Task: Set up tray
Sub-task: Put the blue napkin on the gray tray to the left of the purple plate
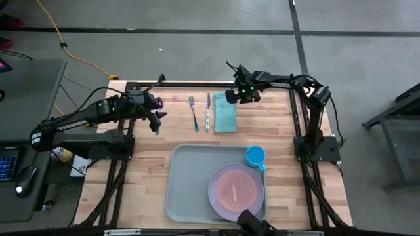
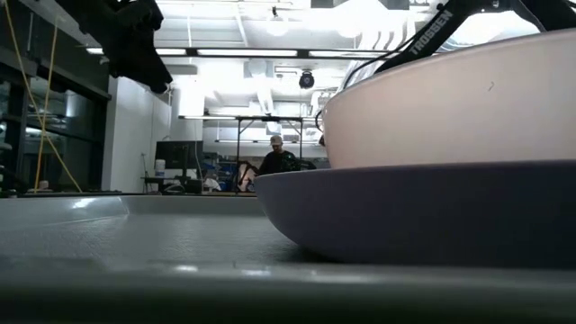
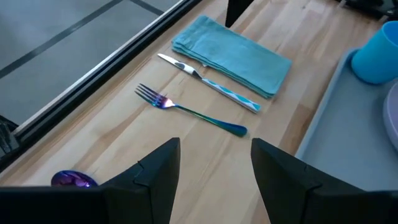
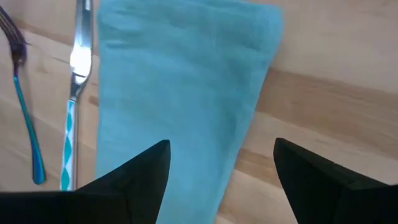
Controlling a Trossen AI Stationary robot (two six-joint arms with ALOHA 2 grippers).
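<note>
The pale grey-green tray [image 1: 190, 183] lies flat at the table's near middle. It carries a pink plate on a purple plate [image 1: 236, 190] and a blue cup [image 1: 255, 157]. Beyond the tray, a folded teal napkin [image 1: 225, 113], a knife [image 1: 208, 111] and an iridescent fork [image 1: 194, 113] lie flat on the wood. My right gripper [image 1: 233, 96] hovers open over the napkin's [image 4: 186, 99] far end. My left gripper [image 1: 155, 118] hangs open left of the fork [image 3: 189, 111], touching nothing. A purple spoon bowl [image 3: 73, 180] shows beside the left fingers.
The table is bare wood left of the tray and along its left side. A black frame rail [image 1: 197, 85] runs along the far edge. In the low view the stacked plates [image 2: 432, 198] fill the front, and a person [image 2: 279, 157] stands far back in the room.
</note>
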